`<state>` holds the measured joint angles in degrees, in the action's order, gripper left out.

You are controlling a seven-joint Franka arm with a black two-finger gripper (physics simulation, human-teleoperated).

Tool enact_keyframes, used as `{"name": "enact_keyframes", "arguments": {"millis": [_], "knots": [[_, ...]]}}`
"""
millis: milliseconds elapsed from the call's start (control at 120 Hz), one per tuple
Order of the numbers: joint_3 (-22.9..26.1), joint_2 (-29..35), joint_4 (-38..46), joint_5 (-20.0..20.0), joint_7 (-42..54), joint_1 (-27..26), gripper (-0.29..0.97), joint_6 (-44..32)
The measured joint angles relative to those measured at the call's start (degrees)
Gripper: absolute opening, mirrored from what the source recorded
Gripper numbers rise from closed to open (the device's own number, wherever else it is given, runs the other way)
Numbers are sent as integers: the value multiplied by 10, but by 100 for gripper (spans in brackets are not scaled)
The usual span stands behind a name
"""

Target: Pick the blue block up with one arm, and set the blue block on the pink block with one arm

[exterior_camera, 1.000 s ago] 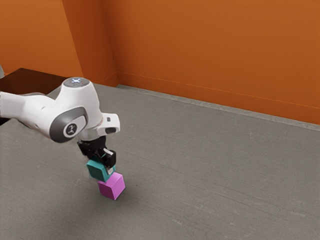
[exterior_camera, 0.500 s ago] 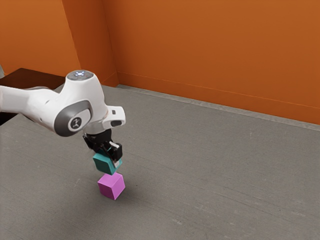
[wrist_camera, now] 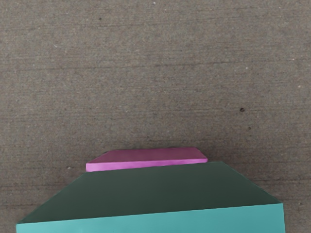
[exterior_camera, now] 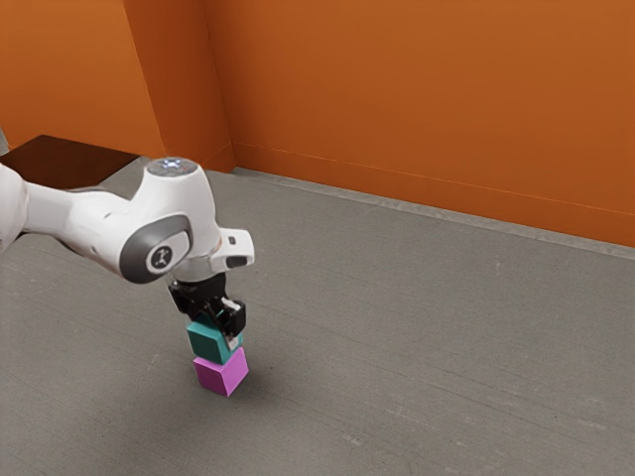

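Note:
The teal-blue block (exterior_camera: 211, 342) sits directly on top of the pink block (exterior_camera: 221, 373) on the grey table, in the exterior view's lower left. My black gripper (exterior_camera: 211, 325) comes straight down onto the blue block and is shut on it, its fingers hugging the block's upper sides. In the wrist view the blue block (wrist_camera: 150, 201) lies just under my hand, and a strip of the pink block (wrist_camera: 146, 159) pokes out from beneath its far edge.
The grey table (exterior_camera: 427, 327) spreads wide to the exterior view's right and front. Orange walls (exterior_camera: 417, 89) close off the back. A dark brown surface (exterior_camera: 60, 159) lies at the far left behind the arm.
My hand first lifted the blue block and shifted it toward the exterior view's right, over the pink block, then lowered it until the two blocks meet.

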<state>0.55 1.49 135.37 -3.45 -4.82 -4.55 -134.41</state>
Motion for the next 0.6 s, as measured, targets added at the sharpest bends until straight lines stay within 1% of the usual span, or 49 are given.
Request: {"name": "enact_keyframes", "arguments": {"millis": [325, 500, 600], "knots": [[0, -8, -1, 1, -2, 0, 38, -2], [0, -11, -1, 4, 1, 0, 53, -5], [0, -11, -1, 4, 2, 0, 58, -7]]}}
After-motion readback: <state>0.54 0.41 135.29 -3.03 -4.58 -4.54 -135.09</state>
